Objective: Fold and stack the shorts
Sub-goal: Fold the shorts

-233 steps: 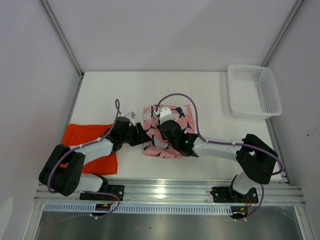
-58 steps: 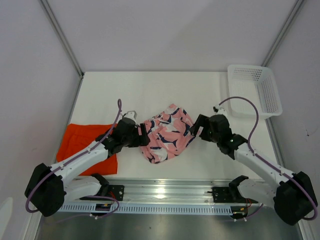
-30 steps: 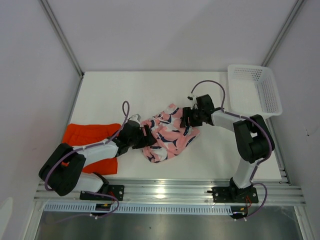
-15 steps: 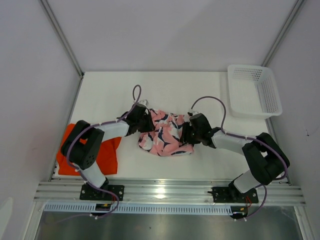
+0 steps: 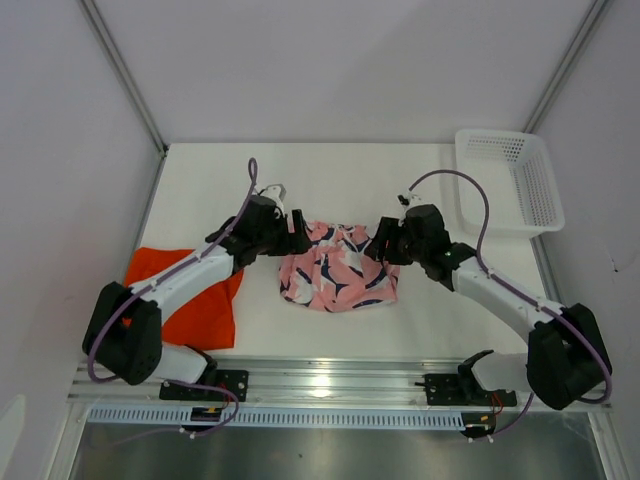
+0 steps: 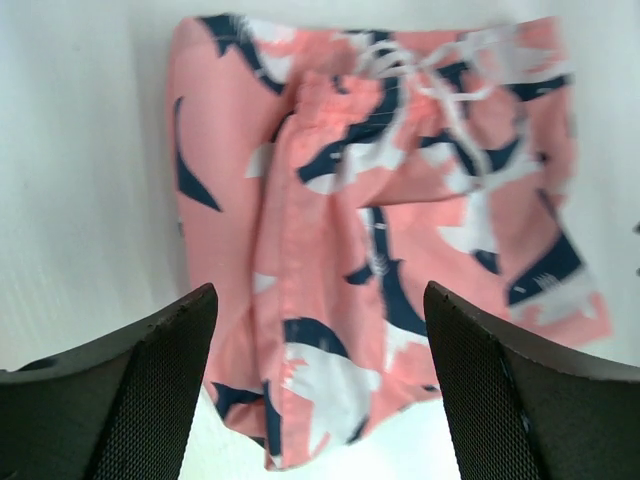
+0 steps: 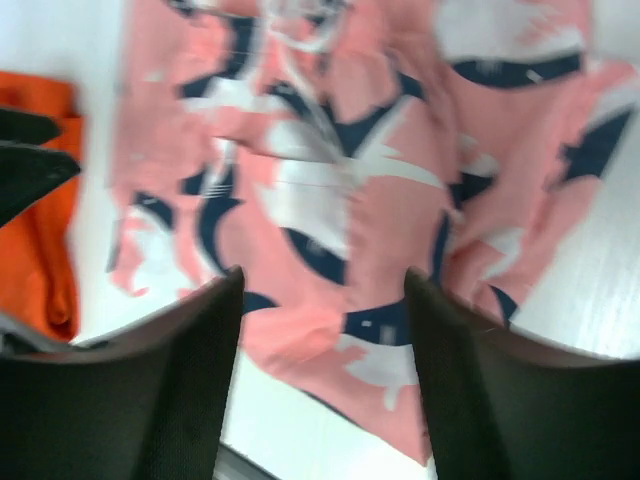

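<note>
Shorts check: found pink shorts [image 5: 338,275] rumpled at middle of desk [image 5: 330,180], orange shorts [image 5: 200,305] well apart at left. Saw left tool [image 6: 317,290] spread, empty; right tool [image 7: 322,275] seemingly likewise. Needed both waistband corners pinched, then pulled evenly outward before folding.

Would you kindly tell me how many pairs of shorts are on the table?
2: the pink printed shorts lie in the middle; the orange shorts lie near-left, partly under the left arm.
</note>
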